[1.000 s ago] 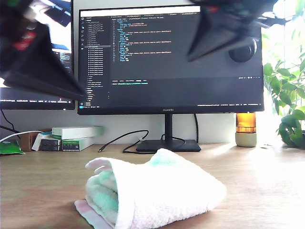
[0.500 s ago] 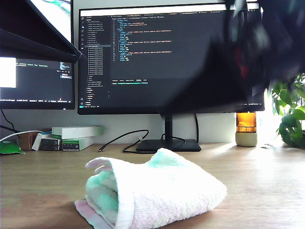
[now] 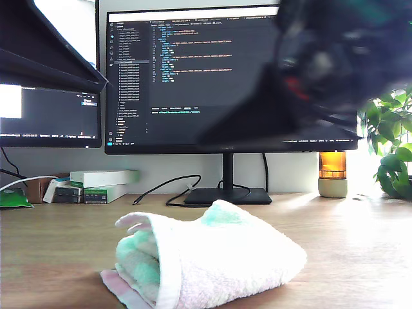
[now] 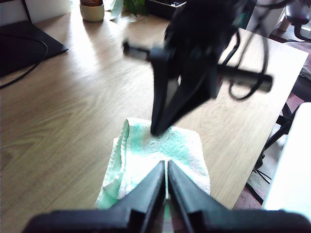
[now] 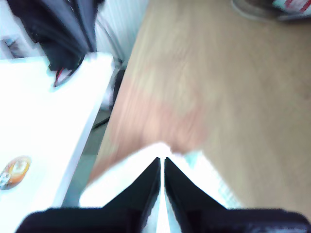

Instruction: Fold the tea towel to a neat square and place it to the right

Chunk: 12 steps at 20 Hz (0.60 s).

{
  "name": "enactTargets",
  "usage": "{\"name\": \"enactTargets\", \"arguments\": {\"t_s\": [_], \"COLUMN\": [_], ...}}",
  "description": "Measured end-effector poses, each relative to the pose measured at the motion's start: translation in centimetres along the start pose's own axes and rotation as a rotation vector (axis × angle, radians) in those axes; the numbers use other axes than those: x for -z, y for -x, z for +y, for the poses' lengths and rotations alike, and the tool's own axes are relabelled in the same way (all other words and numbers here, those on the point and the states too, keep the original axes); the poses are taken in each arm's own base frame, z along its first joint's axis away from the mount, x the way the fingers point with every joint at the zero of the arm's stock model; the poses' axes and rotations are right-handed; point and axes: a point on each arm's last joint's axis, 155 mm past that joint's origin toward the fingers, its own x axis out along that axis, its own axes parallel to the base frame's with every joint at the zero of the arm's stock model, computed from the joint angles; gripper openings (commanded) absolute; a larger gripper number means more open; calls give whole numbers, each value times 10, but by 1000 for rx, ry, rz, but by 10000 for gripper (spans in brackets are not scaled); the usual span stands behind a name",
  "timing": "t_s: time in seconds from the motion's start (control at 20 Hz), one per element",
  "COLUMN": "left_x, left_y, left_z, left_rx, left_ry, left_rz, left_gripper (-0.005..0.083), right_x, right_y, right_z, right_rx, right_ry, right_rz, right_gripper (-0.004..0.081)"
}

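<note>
The tea towel lies near the front of the wooden desk, already folded into a thick, rounded bundle, so I judge the folding mostly done and the shift sideways still to come. My first hand and my second hand hover over it, jaws nearly together, holding nothing. Behind stand monitors, boxes and a plant.

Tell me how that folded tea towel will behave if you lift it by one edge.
The tea towel looks like soft, fluffy terry, so it would probably sag rather than hold its shape. Its layers sit loosely rolled, open at the end on the exterior view's left, so the fold may well come undone. It seems light and unlikely to slip on the wooden desk.
</note>
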Motion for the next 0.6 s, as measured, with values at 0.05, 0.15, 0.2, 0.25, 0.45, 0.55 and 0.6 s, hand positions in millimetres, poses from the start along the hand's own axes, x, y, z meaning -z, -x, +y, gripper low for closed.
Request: {"name": "enactTargets", "arguments": {"t_s": [0.05, 0.15, 0.2, 0.25, 0.45, 0.55, 0.6], "left_x": [1, 1, 1, 1, 1, 1, 1], "left_y": [0, 0, 0, 0, 0, 0, 0], "left_z": [0, 0, 0, 0, 0, 0, 0], "left_rx": [0, -1, -1, -1, -1, -1, -1], "left_ry": [1, 1, 1, 1, 1, 1, 1], "left_rz": [4, 5, 5, 5, 4, 5, 4], "left_gripper": [-24, -24, -24, -24, -24, -24, -24], "right_x": [6, 20, 27, 31, 43, 49, 54], "right_y": [-2, -4, -4, -5, -8, -15, -20], "right_z": [0, -2, -4, -5, -7, -4, -3], "right_rx": [-15, -15, -3, 0, 2, -16, -22], "right_ry": [-17, 1, 14, 15, 45, 52, 62], "right_rz": [19, 77, 107, 126, 166, 180, 198], "right_gripper": [-12, -12, -12, -12, -12, -12, -12]}}
